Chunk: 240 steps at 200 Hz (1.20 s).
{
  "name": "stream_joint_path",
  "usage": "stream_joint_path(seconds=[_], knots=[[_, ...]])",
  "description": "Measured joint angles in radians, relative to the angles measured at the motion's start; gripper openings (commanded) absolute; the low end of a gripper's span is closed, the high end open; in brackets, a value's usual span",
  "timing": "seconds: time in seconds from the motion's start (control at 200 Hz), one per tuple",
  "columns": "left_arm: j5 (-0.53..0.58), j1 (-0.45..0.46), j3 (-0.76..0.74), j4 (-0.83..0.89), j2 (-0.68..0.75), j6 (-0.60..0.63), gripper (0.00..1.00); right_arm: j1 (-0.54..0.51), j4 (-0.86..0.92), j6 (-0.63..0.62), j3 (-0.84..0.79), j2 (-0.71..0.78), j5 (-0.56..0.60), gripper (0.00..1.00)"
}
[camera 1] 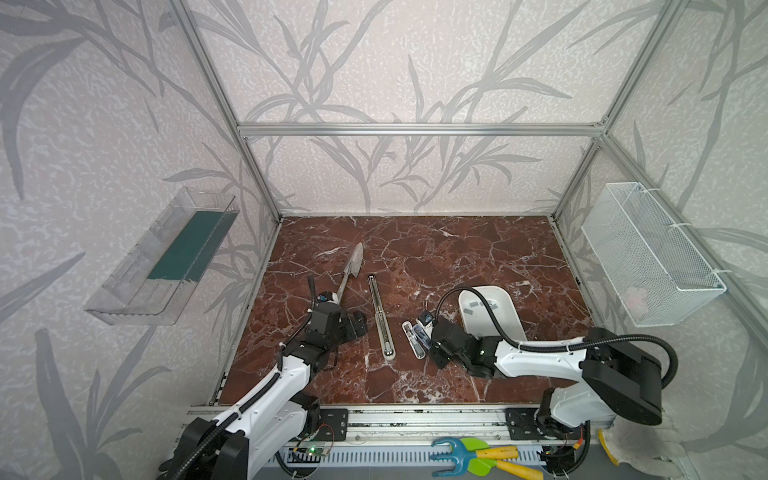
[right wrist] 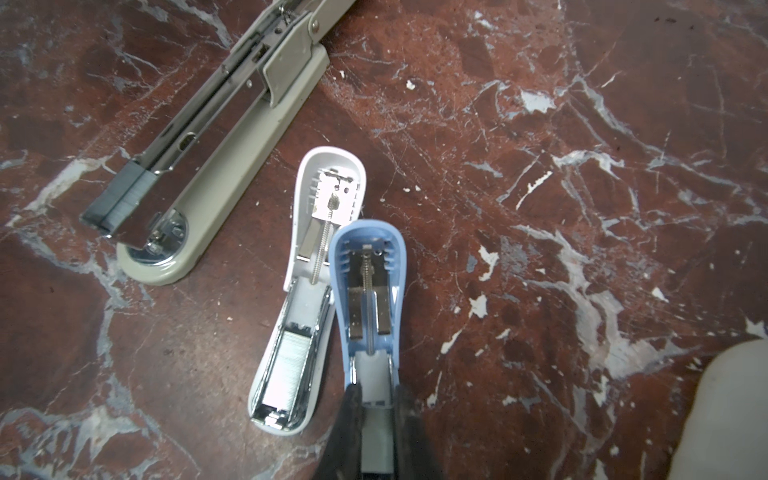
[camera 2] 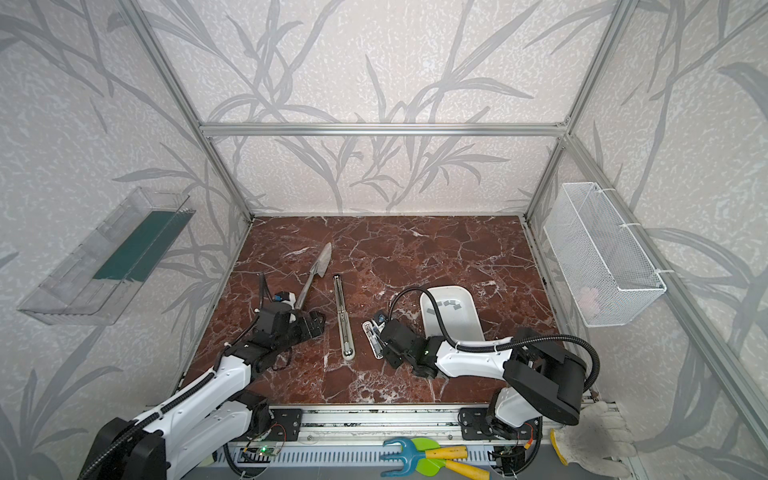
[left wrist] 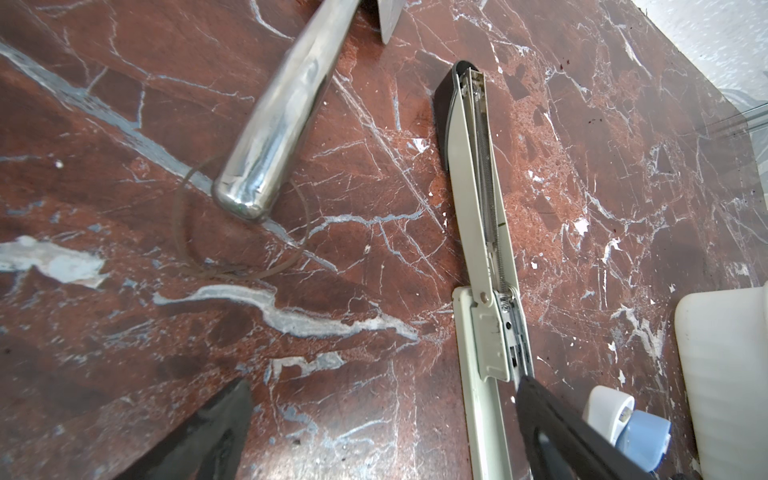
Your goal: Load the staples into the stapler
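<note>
My right gripper point(right wrist: 376, 392) pinched staples point(right wrist: 376, 453) over the blue stapler point(right wrist: 368, 291); my left gripper point(left wrist: 384, 382), left of it, gaped wide, empty.

Three opened staplers lie together: a long beige stapler point(right wrist: 216, 137) with a dark staple strip point(right wrist: 120, 203) at its tip, a white stapler point(right wrist: 299, 316) loaded with silver staples point(right wrist: 291, 365), and touching it a blue stapler point(right wrist: 365, 291), a grey strip point(right wrist: 376, 444) at its channel. Loose staples point(camera 1: 470, 308) lie nearby.

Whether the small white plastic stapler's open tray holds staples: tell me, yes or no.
Yes: a silver strip of staples lies in the open tray of the small white plastic stapler.
</note>
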<state>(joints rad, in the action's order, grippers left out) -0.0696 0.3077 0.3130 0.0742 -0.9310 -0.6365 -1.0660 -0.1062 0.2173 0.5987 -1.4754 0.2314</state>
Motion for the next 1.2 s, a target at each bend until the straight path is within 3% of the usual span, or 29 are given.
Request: stream_joint_path(seconds=[0.835,1.2], knots=[[0.000,0.000,0.000,0.000,0.000,0.000,0.99,-0.008,0.000,0.087,-0.059,0.039,0.000,0.07],[0.000,0.000,0.000,0.000,0.000,0.000,0.99,-0.016,0.006,0.106,-0.071,0.072,0.004,0.28]])
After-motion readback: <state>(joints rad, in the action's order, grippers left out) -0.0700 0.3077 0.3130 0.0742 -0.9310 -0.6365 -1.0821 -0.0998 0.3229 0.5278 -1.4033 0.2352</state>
